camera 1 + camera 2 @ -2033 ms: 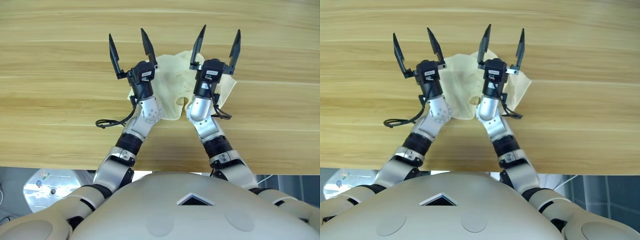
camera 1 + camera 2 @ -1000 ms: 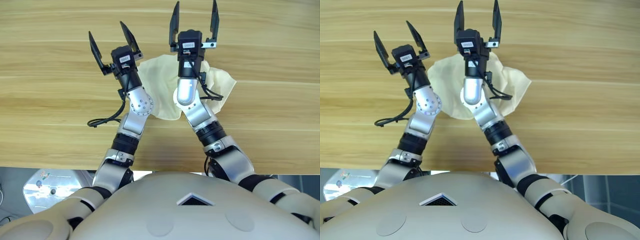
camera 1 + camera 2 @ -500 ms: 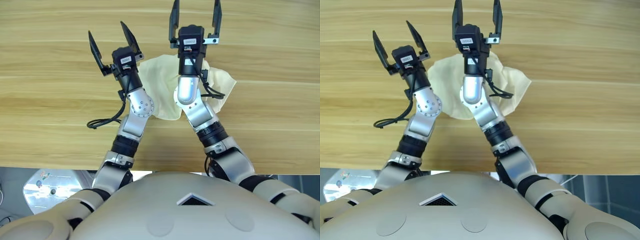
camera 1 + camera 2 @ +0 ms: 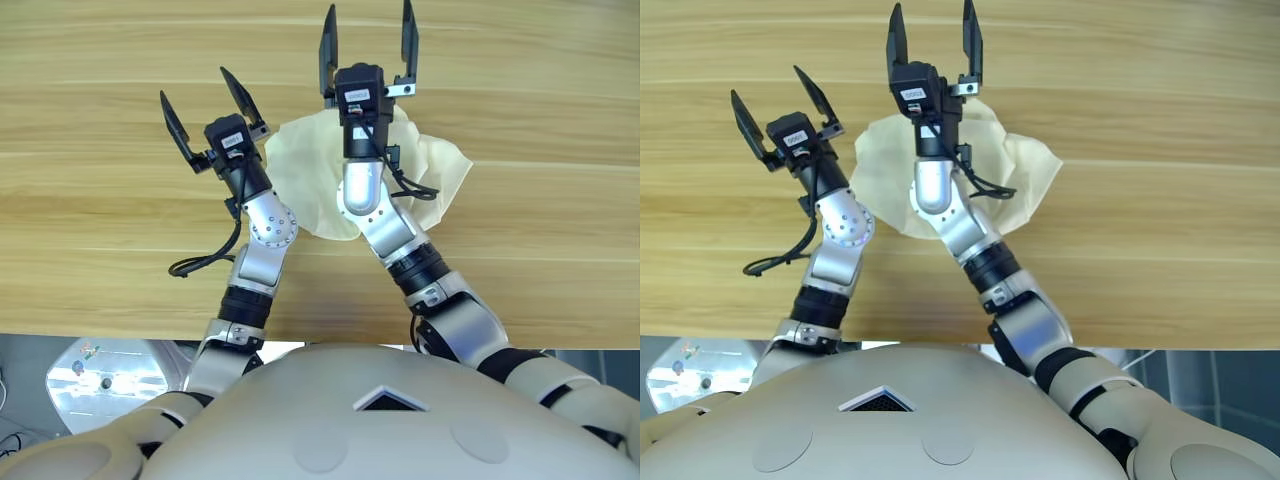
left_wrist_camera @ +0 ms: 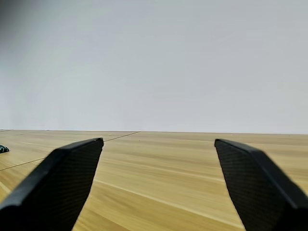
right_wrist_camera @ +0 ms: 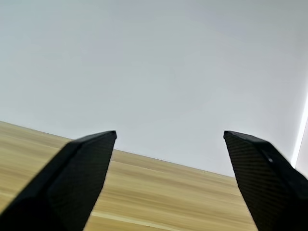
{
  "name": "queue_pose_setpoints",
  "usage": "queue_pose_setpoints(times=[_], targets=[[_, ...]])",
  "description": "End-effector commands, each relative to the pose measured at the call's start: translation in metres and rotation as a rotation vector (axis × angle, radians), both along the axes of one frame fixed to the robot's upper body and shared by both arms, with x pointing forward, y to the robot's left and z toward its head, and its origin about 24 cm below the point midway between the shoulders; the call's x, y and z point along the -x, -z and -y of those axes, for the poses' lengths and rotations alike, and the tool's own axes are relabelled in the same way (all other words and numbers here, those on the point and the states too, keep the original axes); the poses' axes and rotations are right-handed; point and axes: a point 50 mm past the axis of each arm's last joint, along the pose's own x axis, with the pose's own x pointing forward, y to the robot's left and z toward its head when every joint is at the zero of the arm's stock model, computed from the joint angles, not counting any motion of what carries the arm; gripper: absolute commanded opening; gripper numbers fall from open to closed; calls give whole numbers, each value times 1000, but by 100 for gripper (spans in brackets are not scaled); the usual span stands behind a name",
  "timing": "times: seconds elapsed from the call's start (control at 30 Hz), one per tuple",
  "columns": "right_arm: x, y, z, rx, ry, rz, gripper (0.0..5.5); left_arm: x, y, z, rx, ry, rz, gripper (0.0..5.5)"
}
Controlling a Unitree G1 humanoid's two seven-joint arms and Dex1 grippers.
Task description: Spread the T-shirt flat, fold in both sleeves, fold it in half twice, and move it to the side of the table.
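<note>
On the light wooden table (image 4: 540, 250), the crumpled pale-yellow cloth T-shirt (image 4: 440, 170) lay unspread. The left pincer (image 4: 196, 86) and right pincer (image 4: 368, 25) hung raised near the T-shirt, fingers apart. Spreading seemingly came next, calling for both to descend onto its edges.

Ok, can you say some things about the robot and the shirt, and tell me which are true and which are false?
1. The left gripper and the right gripper are both open. True.
2. The shirt is folded neatly. False: it lies crumpled in a heap.
3. The shirt lies on a wooden table. True.
4. The right gripper is holding the shirt. False: it holds nothing.
</note>
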Motion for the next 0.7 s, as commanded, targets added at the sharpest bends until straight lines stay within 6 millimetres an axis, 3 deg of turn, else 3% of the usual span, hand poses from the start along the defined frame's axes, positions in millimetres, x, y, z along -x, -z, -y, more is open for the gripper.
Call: queue_pose_setpoints(times=[0.03,0.27,0.7], targets=[[17,7,-14,-112,8,-79,414,5,3,27,72,40,-38,431],[24,5,-16,-109,2,-82,414,12,1,25,77,34,-40,431],[27,33,-11,-140,4,-172,414,17,24,28,33,26,-122,431]])
